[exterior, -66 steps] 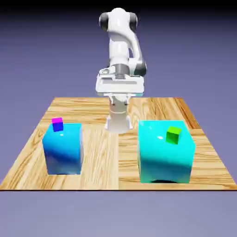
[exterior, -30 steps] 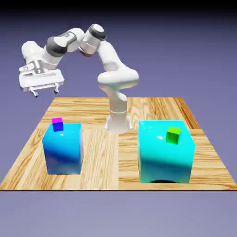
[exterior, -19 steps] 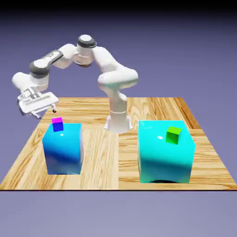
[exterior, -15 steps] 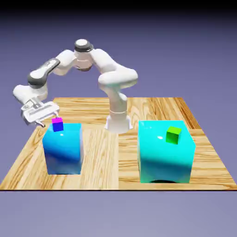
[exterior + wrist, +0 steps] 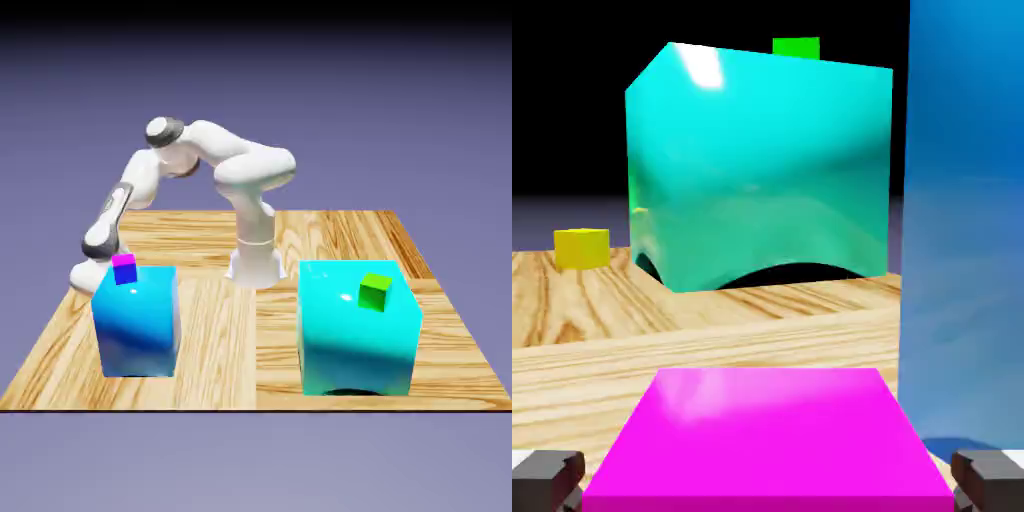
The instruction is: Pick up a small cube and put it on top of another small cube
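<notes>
1. In the exterior view, the tiny cube with a magenta top and blue sides (image 5: 124,268) is sitting on the top of the large glossy blue block (image 5: 137,320), at its far corner. It is not lifted, as far as I can judge.
2. The tiny bright green cube (image 5: 375,291) is resting on the large cyan block (image 5: 358,328), well apart from the hand, and nothing is lying on it. So the stacking is not done; I judge the task is only at the grasping step, and the lifting, carrying and placing are all left.
3. The white arm (image 5: 190,160) is bending down behind the blue block, and the gripper itself is hidden there, low near the table. From this view I cannot tell how wide it is.
4. In the hand view, another magenta cube (image 5: 767,440), not the one on the blue block, is filling the space between the two grey fingertips (image 5: 547,478), which are showing at its left and right bottom corners. The gripper (image 5: 767,480) is framing the cube closely.
5. Whether the fingers are already pressing the cube or only standing just beside it, I cannot tell.
6. Beyond the hand, the cyan block (image 5: 762,165) with the green cube (image 5: 796,47) on top is standing ahead, the blue block (image 5: 967,220) is near on the right, and a small yellow cube (image 5: 581,247) is lying on the wooden table (image 5: 712,330) further away on the left.
</notes>
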`<action>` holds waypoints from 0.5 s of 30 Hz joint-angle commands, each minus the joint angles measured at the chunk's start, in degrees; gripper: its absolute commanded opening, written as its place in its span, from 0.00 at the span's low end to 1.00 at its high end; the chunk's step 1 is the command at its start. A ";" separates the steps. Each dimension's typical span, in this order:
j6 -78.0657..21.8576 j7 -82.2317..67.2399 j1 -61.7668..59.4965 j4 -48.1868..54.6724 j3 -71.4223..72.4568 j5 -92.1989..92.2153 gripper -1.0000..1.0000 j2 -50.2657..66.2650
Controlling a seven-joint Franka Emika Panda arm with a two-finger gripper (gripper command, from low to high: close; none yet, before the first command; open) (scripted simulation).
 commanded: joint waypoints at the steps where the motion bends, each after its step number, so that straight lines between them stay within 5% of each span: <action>1: -2.46 0.10 -0.28 1.84 1.02 0.84 0.00 0.62; 3: -7.44 0.32 -0.84 5.53 3.06 2.44 0.00 1.86; 15: -2.35 5.52 -5.58 2.56 27.98 11.54 0.00 6.88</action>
